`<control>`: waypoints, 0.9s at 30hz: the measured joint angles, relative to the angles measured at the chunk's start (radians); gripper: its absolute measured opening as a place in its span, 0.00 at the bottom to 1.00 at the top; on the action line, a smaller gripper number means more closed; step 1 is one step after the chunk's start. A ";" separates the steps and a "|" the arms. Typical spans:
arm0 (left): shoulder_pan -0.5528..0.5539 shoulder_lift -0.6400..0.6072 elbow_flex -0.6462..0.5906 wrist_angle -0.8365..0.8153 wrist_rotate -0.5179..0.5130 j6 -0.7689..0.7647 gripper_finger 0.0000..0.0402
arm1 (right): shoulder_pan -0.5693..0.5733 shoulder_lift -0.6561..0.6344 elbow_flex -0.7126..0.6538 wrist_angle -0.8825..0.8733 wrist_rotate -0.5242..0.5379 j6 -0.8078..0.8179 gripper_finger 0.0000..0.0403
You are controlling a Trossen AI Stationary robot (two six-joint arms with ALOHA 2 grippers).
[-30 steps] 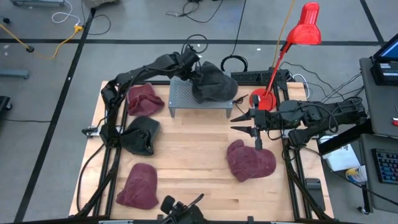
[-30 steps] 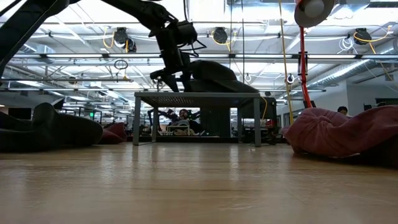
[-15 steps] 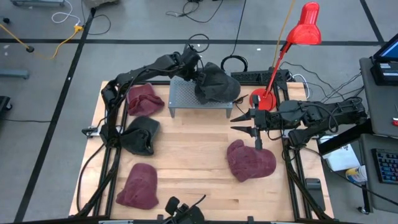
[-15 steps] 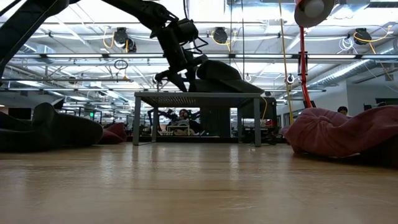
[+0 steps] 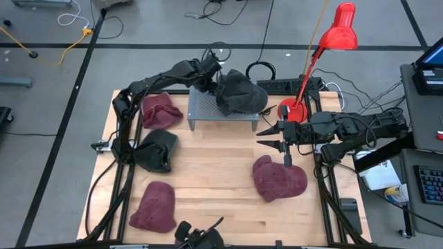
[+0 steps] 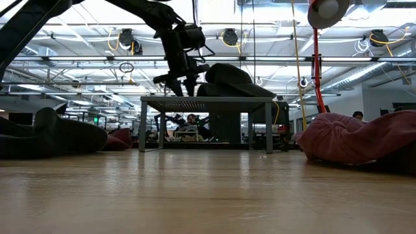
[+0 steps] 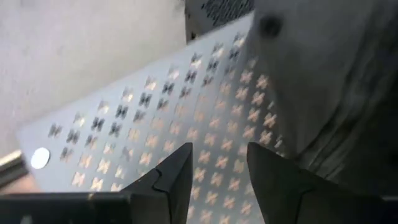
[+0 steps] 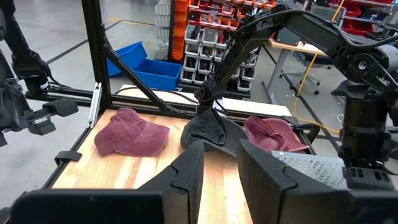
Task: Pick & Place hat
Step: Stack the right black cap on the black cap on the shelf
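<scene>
A dark hat [image 5: 240, 93] lies on the right part of the grey perforated stand [image 5: 208, 109]; in the low view the dark hat [image 6: 231, 79] sits on the stand's top [image 6: 205, 99]. My left gripper [image 5: 205, 81] hovers open over the stand's far left part, just left of the hat, fingers pointing down [image 6: 180, 79]. In the left wrist view the stand's top [image 7: 143, 118] shows between its fingers and the hat [image 7: 336, 93] lies beside them. My right gripper [image 5: 280, 137] waits open above the table, just beyond a maroon hat [image 5: 279, 178].
Other hats lie on the table: maroon [image 5: 161, 108], dark [image 5: 156, 149], maroon [image 5: 154, 206]. A red desk lamp [image 5: 337, 31] stands with its base [image 5: 294, 109] right of the stand. Bare wood lies between the stand and the near edge.
My left gripper tipped toward the dark hat, then drew back a little and stays beside it. The hat stays on the stand, its crown now bulging a little higher.
</scene>
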 joint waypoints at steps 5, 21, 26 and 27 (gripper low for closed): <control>0.001 0.000 0.000 -0.095 0.038 -0.008 0.35 | 0.000 0.000 0.000 0.000 0.005 -0.001 0.22; -0.004 -0.252 0.002 -0.185 0.059 0.003 0.40 | 0.000 0.000 0.000 0.001 0.004 -0.033 0.22; -0.022 -0.349 0.002 -0.207 0.148 0.025 0.43 | 0.000 0.000 0.000 0.004 0.004 -0.033 0.22; -0.027 -0.366 0.002 -0.219 0.168 0.025 0.43 | 0.000 0.000 0.000 0.008 0.004 -0.033 0.22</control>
